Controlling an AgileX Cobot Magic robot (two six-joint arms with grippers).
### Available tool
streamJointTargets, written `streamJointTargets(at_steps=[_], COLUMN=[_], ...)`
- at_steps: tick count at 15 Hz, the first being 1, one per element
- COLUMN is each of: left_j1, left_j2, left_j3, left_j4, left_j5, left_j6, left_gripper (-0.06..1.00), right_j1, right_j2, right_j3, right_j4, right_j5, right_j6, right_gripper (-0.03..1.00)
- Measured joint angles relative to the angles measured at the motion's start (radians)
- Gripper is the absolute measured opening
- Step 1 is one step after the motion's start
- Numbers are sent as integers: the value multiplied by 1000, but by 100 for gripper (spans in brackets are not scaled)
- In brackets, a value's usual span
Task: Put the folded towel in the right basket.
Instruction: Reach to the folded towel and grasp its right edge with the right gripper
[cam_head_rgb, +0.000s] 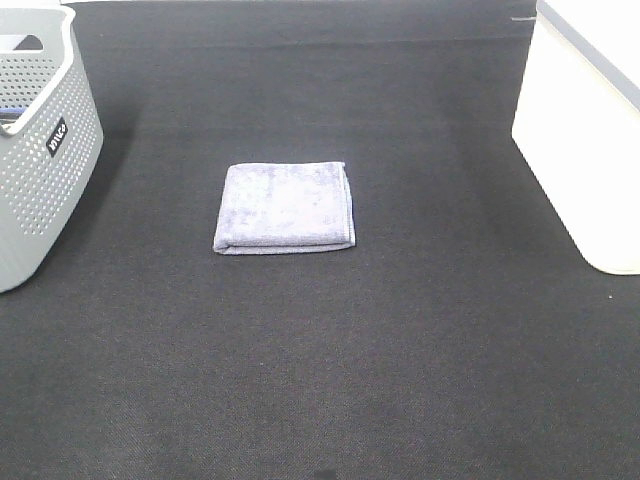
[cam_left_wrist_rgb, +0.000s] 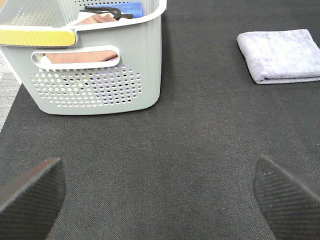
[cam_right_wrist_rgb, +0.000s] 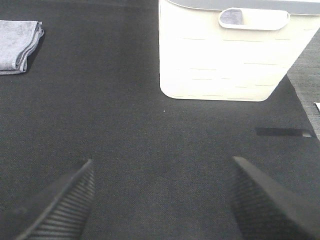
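left tool (cam_left_wrist_rgb: 157, 172) and right tool (cam_right_wrist_rgb: 162, 170) spread wide, empty, well apart from folded towel (cam_head_rgb: 285, 207)

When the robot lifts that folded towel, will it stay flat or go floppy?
Probably floppy: the towel is soft cloth folded in layers, so the unheld side would likely sag and the fold could open. It looks thin, so likely light. Pushed, it would more likely bunch up than slide, since the dark mat looks rough-woven.
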Motion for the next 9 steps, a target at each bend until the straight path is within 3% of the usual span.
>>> streamJointTargets(at_steps=[9], left_j1=[0], left_j2=[0], left_j3=[0], left_j4=[0], left_j5=[0], left_j6=[0], left_gripper=[97], right_j1=[0], right_j2=[0], right_j3=[0], right_j4=[0], right_j5=[0], right_j6=[0], right_gripper=[70])
